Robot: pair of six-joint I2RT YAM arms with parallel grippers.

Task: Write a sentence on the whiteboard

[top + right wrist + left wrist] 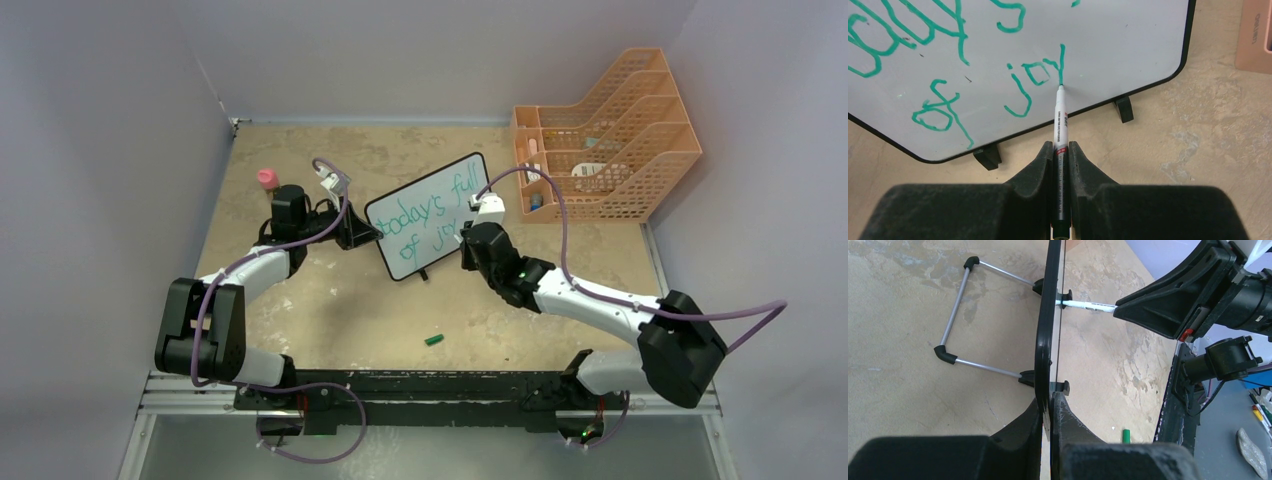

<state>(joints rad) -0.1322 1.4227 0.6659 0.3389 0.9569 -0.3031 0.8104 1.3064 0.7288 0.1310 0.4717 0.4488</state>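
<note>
Right wrist view: right gripper (1061, 150) clamped tight on the marker (1060, 117), tip touching the whiteboard (1128, 45) at the foot of the "y" in "joy". Left gripper (1050, 407) pinched shut on the board's side edge, bracing it. Board stands on its feet on the table (330, 300), between the two arms; text reads "today's full of joy". Risks: too hard a push could slide or tip the board in the left grip; a dragging tip at lift-off would leave a stray line.

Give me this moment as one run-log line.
left jaws: shut on whiteboard edge | right jaws: shut on marker, tip on board at "joy" | writing: "today's full of joy", green | cap: lying on table
</note>
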